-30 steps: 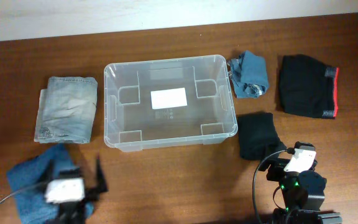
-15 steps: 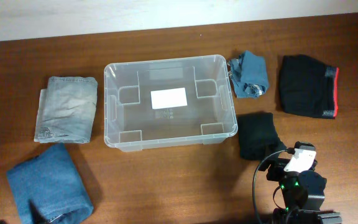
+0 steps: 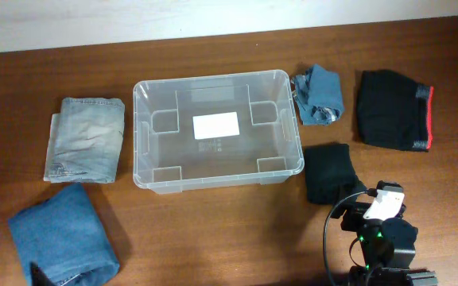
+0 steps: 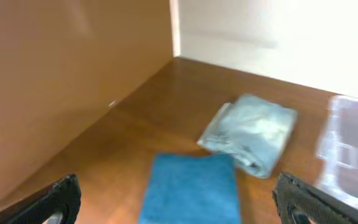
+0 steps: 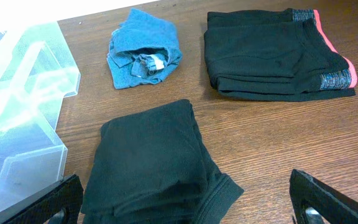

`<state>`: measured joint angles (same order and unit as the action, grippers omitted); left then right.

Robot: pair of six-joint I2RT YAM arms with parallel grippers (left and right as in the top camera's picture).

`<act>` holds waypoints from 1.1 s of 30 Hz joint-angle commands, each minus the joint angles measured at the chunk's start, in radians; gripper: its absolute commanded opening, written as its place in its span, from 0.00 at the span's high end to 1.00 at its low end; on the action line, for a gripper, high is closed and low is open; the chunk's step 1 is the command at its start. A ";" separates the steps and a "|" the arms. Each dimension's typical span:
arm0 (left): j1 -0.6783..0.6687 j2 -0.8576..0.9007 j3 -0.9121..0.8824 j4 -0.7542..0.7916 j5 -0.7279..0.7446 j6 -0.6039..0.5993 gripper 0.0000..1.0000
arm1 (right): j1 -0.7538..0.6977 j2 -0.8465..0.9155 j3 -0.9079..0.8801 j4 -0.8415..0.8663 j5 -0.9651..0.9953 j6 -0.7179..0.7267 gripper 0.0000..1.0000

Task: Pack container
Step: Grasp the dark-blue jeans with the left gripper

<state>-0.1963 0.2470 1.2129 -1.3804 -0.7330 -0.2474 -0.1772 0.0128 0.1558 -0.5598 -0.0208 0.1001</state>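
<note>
The clear container (image 3: 213,79) stands empty mid-table, a white label on its base; its wall shows in the right wrist view (image 5: 23,87) and the left wrist view (image 4: 347,155). My left gripper (image 4: 179,208) is open and empty above the near end of a folded blue cloth (image 4: 191,186) at the front left (image 3: 60,234). My right gripper (image 5: 188,205) is open and empty over the near edge of a folded black garment (image 5: 154,155) (image 3: 332,172), right of the container.
Folded pale denim (image 3: 86,139) lies left of the container. A crumpled blue-grey garment (image 3: 318,93) and a black garment with red trim (image 3: 392,111) lie at the back right. A brown wall (image 4: 61,81) stands at the table's left.
My left arm has pulled back toward the front-left corner, almost out of the overhead view, and the blue cloth now lies uncovered. The right arm has not moved.
</note>
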 commanded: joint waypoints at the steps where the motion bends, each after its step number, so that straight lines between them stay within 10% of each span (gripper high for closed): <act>1: -0.013 0.151 0.019 0.049 0.137 0.117 0.01 | -0.006 -0.006 -0.006 0.000 -0.005 -0.007 0.02; 11: -0.013 0.792 0.328 0.034 0.505 0.249 0.01 | -0.006 -0.006 -0.006 0.000 -0.005 -0.007 0.02; 13: 0.006 0.847 0.362 -0.009 0.392 0.173 0.01 | -0.006 -0.006 -0.006 0.000 -0.005 -0.007 0.02; 26: 0.606 0.668 0.373 -0.153 0.082 -0.278 0.01 | -0.006 -0.006 -0.006 0.000 -0.005 -0.007 0.02; 33: 0.673 0.698 0.374 -0.044 0.103 -0.172 0.01 | -0.006 -0.006 -0.006 0.000 -0.005 -0.007 0.02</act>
<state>0.4442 0.9150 1.5810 -1.4696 -0.6327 -0.4866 -0.1772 0.0128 0.1558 -0.5594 -0.0212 0.1001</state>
